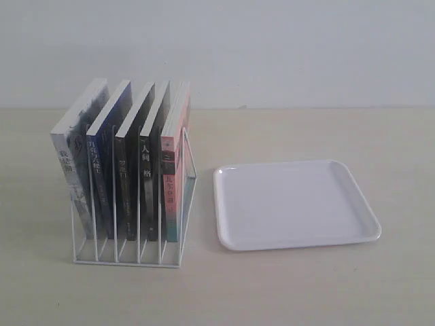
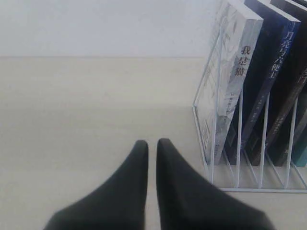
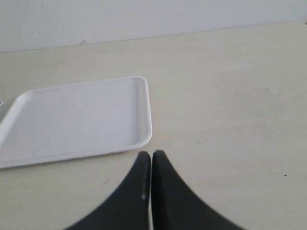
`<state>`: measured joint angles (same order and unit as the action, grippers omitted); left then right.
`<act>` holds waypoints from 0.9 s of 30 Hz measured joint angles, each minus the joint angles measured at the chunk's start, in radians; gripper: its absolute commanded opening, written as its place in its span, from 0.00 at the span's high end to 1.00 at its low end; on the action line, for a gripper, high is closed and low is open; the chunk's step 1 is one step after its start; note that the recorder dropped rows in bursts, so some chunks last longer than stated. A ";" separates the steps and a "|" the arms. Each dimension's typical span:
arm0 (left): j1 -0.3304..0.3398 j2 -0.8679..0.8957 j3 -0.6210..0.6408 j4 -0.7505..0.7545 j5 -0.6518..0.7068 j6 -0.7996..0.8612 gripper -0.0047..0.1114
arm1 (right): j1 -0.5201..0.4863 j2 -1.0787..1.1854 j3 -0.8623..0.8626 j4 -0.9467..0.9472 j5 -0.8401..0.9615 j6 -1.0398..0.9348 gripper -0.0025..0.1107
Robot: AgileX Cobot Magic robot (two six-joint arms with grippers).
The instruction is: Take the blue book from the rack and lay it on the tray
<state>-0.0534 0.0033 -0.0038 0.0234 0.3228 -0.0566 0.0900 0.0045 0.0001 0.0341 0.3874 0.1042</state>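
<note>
The blue book [image 1: 109,132] stands upright in the white wire rack [image 1: 122,261], second from the left, with its dark blue spine facing the camera. The glossy white tray [image 1: 296,204] lies flat to the right of the rack with nothing in it. Neither gripper shows in the exterior view. In the left wrist view, my left gripper [image 2: 152,143] hovers over bare table, shut on nothing, a short way from the rack [image 2: 259,189] and the blue book [image 2: 268,72]. My right gripper [image 3: 151,153] is shut and holds nothing, just off the rim of the tray [image 3: 76,120].
A grey-white book [image 1: 71,156] fills the rack's leftmost slot. Two black-spined books [image 1: 126,176] and a pink-and-teal book [image 1: 171,183] stand to the right of the blue one. A pale wall runs behind the light wooden table [image 1: 306,285].
</note>
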 measured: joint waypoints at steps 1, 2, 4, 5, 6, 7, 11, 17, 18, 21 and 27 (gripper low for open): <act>0.000 0.000 0.000 0.000 0.000 0.000 0.91 | 0.000 0.000 0.000 0.000 0.000 0.000 0.98; 0.000 0.000 0.000 0.000 0.000 0.000 0.91 | 0.000 0.000 0.000 0.000 0.000 0.000 0.98; 0.000 0.000 0.000 0.000 0.000 0.000 0.91 | 0.000 0.000 0.000 0.000 0.000 0.000 0.98; 0.000 0.000 0.000 0.000 0.000 0.000 0.91 | 0.000 0.000 0.000 0.000 0.000 0.000 0.98; 0.000 0.000 0.000 0.000 0.000 0.000 0.91 | 0.000 0.000 0.000 0.000 0.000 0.000 0.98; 0.000 0.000 0.000 0.000 0.000 0.000 0.91 | 0.000 0.000 0.000 0.000 0.000 0.000 0.98; 0.000 0.000 0.000 0.000 0.000 0.000 0.91 | 0.000 0.000 0.000 0.000 0.000 0.000 0.98; 0.000 0.000 0.000 0.000 -0.012 0.009 0.91 | 0.000 0.000 0.000 0.000 0.000 0.000 0.98; 0.000 0.000 -0.002 -0.004 -0.018 0.009 0.91 | 0.000 0.000 0.000 0.000 0.000 0.000 0.98; 0.000 0.000 -0.059 -0.052 -0.030 0.006 0.91 | 0.000 0.000 0.000 0.000 0.000 0.000 0.98; 0.000 -0.002 -0.211 -0.129 -0.095 -0.019 0.91 | 0.000 0.000 0.000 0.000 0.000 0.000 0.98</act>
<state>-0.0534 0.0015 -0.2144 -0.1052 0.2275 -0.0756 0.0900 0.0045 0.0001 0.0341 0.3874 0.1042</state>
